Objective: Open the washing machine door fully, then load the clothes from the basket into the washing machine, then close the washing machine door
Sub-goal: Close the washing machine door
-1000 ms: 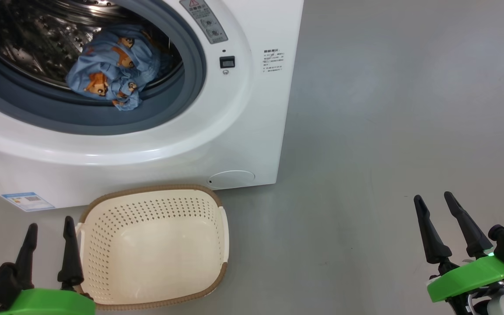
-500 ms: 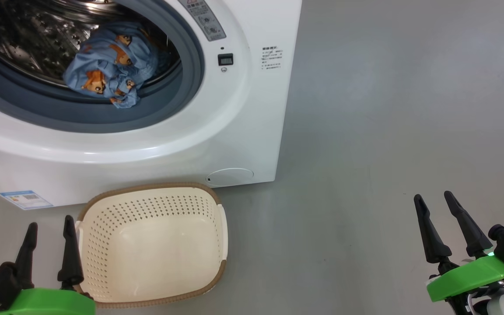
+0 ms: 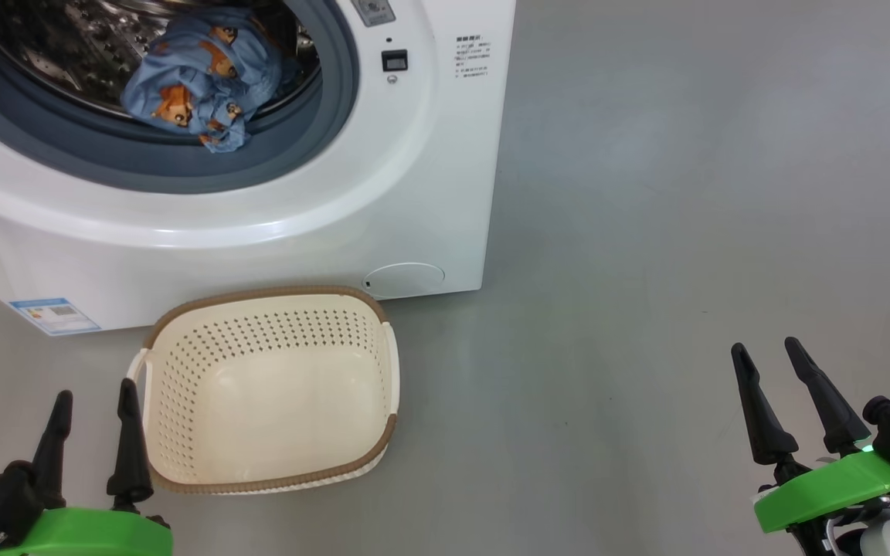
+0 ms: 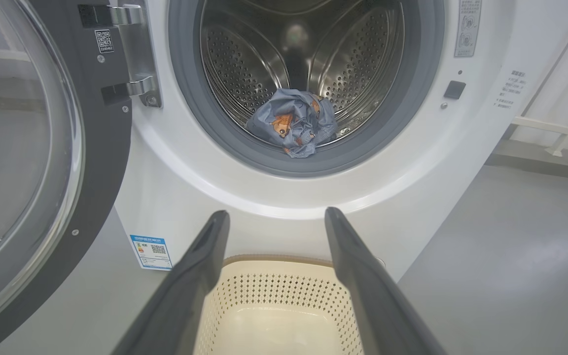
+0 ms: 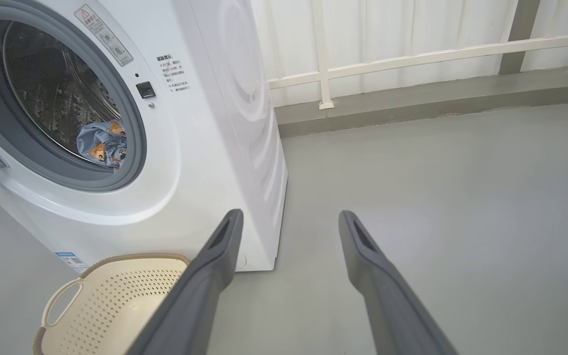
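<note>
The clothes (image 3: 198, 73) are seen as one small blue bear-print bundle at the front of the drum (image 4: 303, 49) of the washing machine (image 3: 275, 232), low and near the opening. They are judged soft, light and limp. Loading looks done, so no pinch is needed. A corner droops onto the grey seal (image 4: 185, 84) and may get trapped at closing, so a nudge inward could be wanted.

The door (image 4: 22, 158) is swung wide open on the machine's left side, hung on a metal hinge (image 4: 133, 54). It is judged stiff, fairly heavy with its bulging glass, glossy and likely slippery. It is better pushed than gripped. Contact is best made on the black rim far from the hinge, not on the glass bowl, and carried through until latched.

The basket (image 3: 267, 292) is set upright on the floor just in front of the machine, with nothing seen in it. It is judged light hard plastic, easily shoved if bumped. In the drum only the blue bundle is seen.

The left gripper (image 3: 96, 390) is spread apart with nothing held, just beside the basket's left wall. The right gripper (image 3: 764, 346) is spread apart too, nothing held, well apart from machine and basket, over bare floor.
</note>
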You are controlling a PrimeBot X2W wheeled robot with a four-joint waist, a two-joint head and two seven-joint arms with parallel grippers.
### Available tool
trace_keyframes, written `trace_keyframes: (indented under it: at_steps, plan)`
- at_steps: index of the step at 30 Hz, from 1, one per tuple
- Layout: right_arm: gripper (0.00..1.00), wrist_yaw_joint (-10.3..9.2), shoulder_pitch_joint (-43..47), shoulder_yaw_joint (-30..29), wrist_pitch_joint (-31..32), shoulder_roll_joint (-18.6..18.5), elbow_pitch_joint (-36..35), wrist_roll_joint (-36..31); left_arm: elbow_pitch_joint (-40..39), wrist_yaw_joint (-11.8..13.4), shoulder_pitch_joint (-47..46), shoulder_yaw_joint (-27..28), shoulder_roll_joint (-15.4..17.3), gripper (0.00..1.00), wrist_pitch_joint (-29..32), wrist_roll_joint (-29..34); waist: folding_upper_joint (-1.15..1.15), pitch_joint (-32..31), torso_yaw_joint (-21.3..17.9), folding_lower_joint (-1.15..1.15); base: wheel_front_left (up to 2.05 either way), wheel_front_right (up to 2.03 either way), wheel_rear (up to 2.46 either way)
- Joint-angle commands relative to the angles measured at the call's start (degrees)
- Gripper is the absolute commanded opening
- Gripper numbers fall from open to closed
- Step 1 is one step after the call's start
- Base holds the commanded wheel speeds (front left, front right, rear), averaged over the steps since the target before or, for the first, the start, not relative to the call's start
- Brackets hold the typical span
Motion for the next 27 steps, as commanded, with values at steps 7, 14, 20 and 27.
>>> trace_keyframes:
  at_steps: [7, 14, 20, 27]
  plan:
    - [1.00, 0.48, 0.5, 1.3, -0.3, -1.1, -1.3, 0.0, -1.6, -0.1, -0.4, 1.5, 1.4, 1.00, -0.4, -0.3, 0.00, -0.3, 0.4, 0.00, -0.11, 0.11, 0.00]
    - [1.00, 0.48, 0.5, 2.4, -0.3, -1.8, -1.2, 0.0, -0.8, -0.1, 0.1, 2.1, 0.2, 1.00, -0.4, -1.0, 0.00, -1.0, 3.6, 0.00, 0.00, 0.00, 0.00]
    - [1.00, 0.48, 0.6, 3.8, -0.3, -2.5, -1.1, 0.2, -0.7, -0.1, 1.1, 2.6, -1.0, 1.00, -0.4, -1.2, 0.00, -1.7, 7.5, 0.00, 0.00, 0.00, 0.00]
    - [1.00, 0.48, 0.3, 5.7, -0.3, -3.6, -0.9, 0.5, -1.2, -0.1, 2.8, 3.3, -2.1, 1.00, -0.4, -1.4, 0.00, -2.4, 13.9, 0.00, 0.00, 0.00, 0.00]
